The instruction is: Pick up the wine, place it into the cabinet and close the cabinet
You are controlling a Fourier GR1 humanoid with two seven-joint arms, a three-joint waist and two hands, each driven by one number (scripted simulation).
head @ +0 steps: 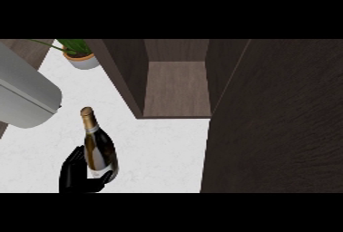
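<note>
The wine bottle is dark glass with a gold foil neck and a pale label. It shows at the lower left, neck pointing away from me. My left hand is at its base: fingers stand open along the bottle's left side, so the hand is not yet shut on the bottle. The dark wood cabinet stands open ahead and to the right of the bottle, its inner shelf bare. Its open door fills the right side of the view. My right hand does not show.
A grey rounded appliance sits at the left edge, close to the bottle's neck. A potted plant stands at the back left beside the cabinet wall. White counter lies between bottle and door.
</note>
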